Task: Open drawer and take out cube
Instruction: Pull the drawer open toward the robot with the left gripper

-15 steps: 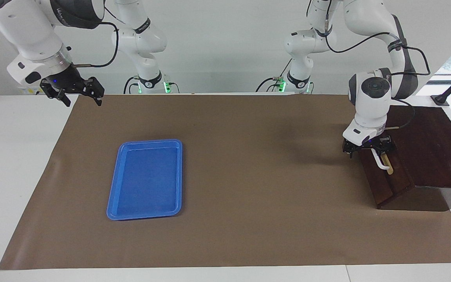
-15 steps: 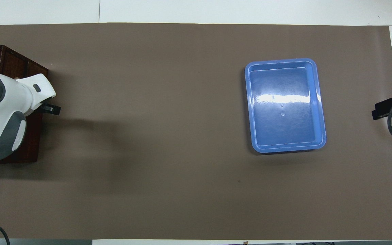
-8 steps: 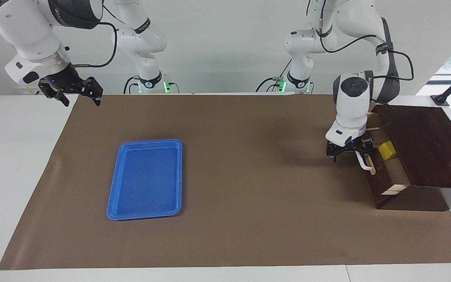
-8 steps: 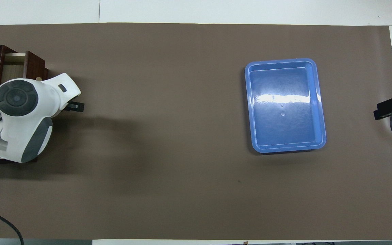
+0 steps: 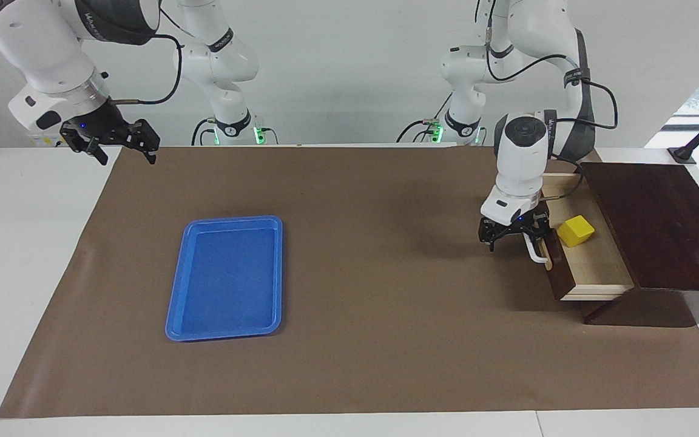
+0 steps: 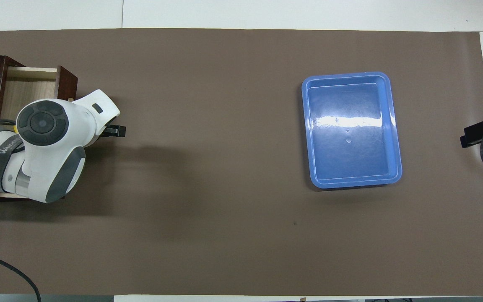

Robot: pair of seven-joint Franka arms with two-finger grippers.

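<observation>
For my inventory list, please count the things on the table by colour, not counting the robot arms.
Dark brown: 1, wooden box with open drawer
Yellow: 1, small cube in the drawer
Blue: 1, flat plastic tray
Total: 3

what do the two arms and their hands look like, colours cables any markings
Both arms are glossy white with rounded segments and dark grey joint bands carrying small white lettering. Black cables loop along the outside of each. The left hand and right hand are black two-finger units on white wrists, each with a small blue light. Green lights glow at both bases.
</observation>
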